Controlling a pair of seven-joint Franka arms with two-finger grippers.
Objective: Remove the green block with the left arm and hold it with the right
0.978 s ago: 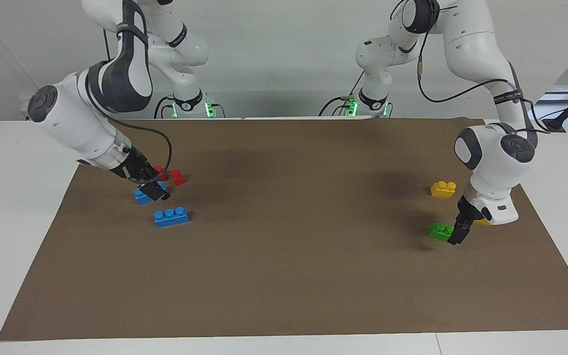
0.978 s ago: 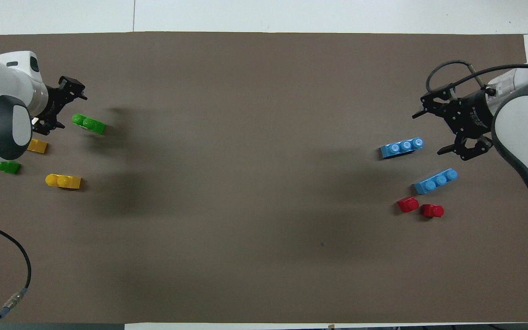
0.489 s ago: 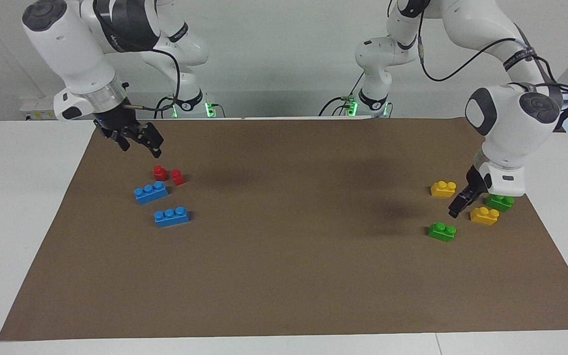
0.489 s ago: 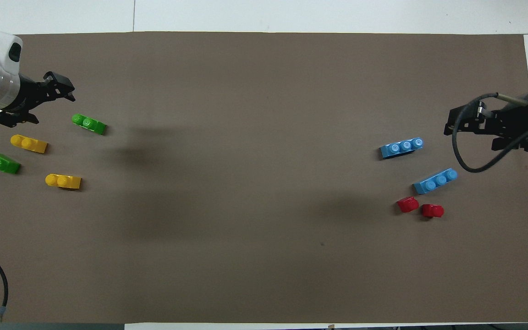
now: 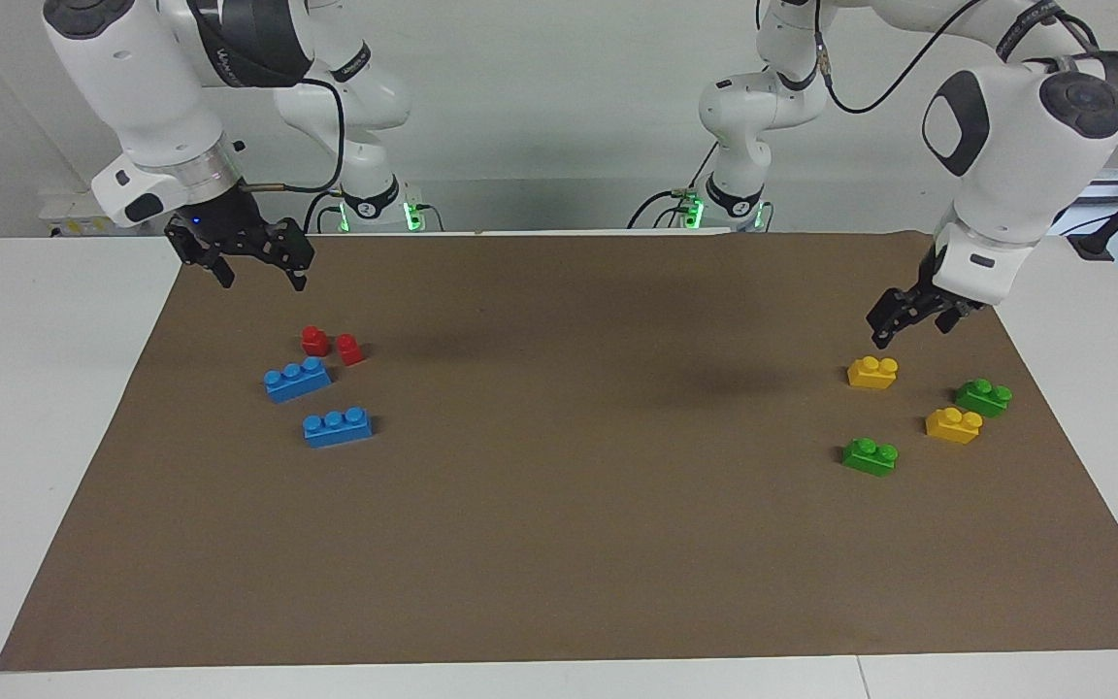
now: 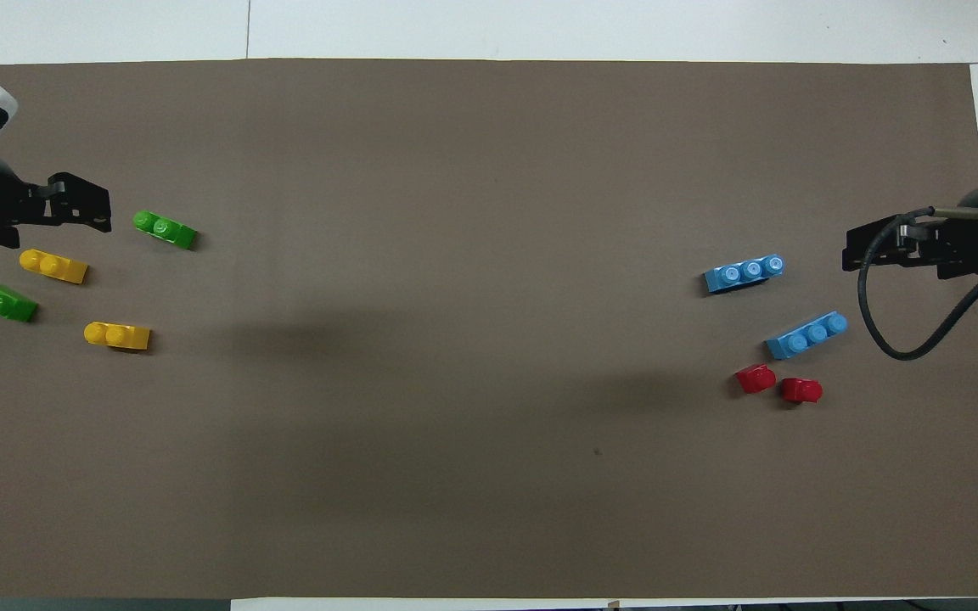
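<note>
Facing view: both arms have risen since a second ago. The left gripper, jaws parted and empty, hangs over the mat at 12 o'clock from a green block, released on the mat. The right gripper hangs open, empty.

Overhead view: two green blocks lie near two yellow blocks; no containers.

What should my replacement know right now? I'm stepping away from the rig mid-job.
Left gripper: raised over the mat's left-arm end, holding nothing.
Right gripper: open, empty, raised at its own end.
Both green blocks lie loose on the brown mat: one farther from the robots, one beside a yellow block.
Done: neither green block is gripped.
Left: left arm picks up a green block, right arm holds.
</note>
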